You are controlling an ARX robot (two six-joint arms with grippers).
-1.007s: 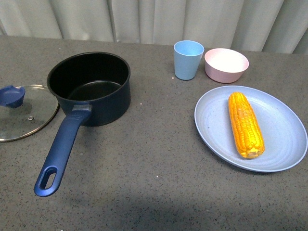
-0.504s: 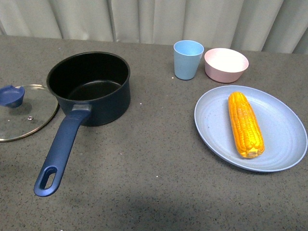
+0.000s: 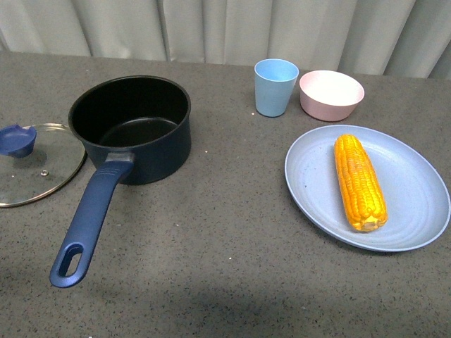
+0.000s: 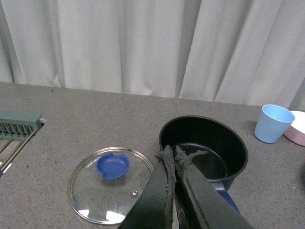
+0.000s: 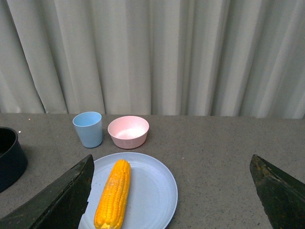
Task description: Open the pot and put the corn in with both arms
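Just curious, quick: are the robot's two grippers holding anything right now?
Left gripper: shut, holding nothing.
Right gripper: wide open, empty.

The pot (image 3: 151, 144) is showing a softly shiny outside and a matt black inside, while the lid (image 3: 42, 176) is looking like clear glass in a thin metal rim with a smooth knob (image 3: 17, 139). The table (image 3: 232, 232) is presenting a matt, speckled, stone-like face, and the plate (image 3: 416, 204), cup (image 3: 275, 88) and bowl (image 3: 331, 105) are looking like smooth matt plastic. The corn (image 3: 360, 183) is gleaming faintly over bumpy kernels, the curtain (image 3: 211, 28) is hanging as cloth, and the pads (image 4: 167, 157) of the left gripper (image 4: 173, 152) are looking frayed.
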